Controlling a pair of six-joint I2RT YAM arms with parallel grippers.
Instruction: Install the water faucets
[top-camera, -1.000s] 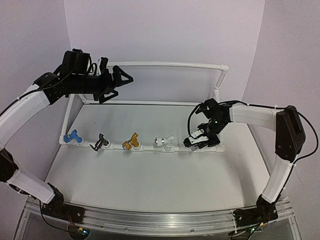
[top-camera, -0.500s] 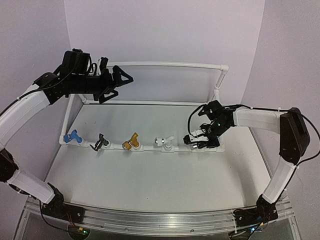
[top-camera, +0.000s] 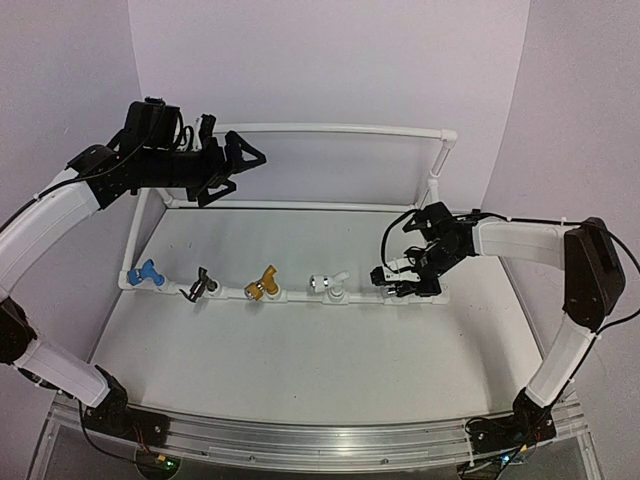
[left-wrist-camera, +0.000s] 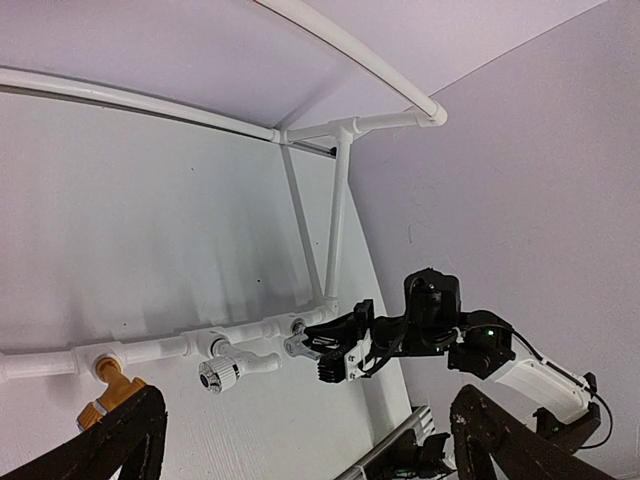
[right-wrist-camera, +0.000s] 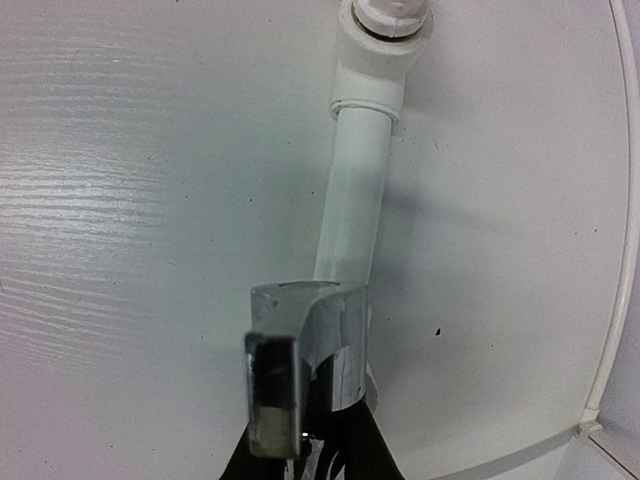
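Top external view, from big to small: the table (top-camera: 300, 350) bears the white pipe frame (top-camera: 330, 128), and its front rail (right-wrist-camera: 355, 200) already carries the blue faucet (top-camera: 146, 272), black faucet (top-camera: 203, 284), gold faucet (top-camera: 264, 283) and white faucet (top-camera: 330, 283). The left gripper (top-camera: 232, 168) hangs high by the back rail, fingers spread wide, holding nothing. The right gripper (top-camera: 395, 280) is clamped on the silver-grey faucet (right-wrist-camera: 300, 340) at the rail's right end. To seat it well, I judge, keep it in line with the pipe and the grip firm — without dragging the frame. Against a second ago, the right wrist has turned a little and its elbow is further out; the left arm and the other four faucets are unmoved.
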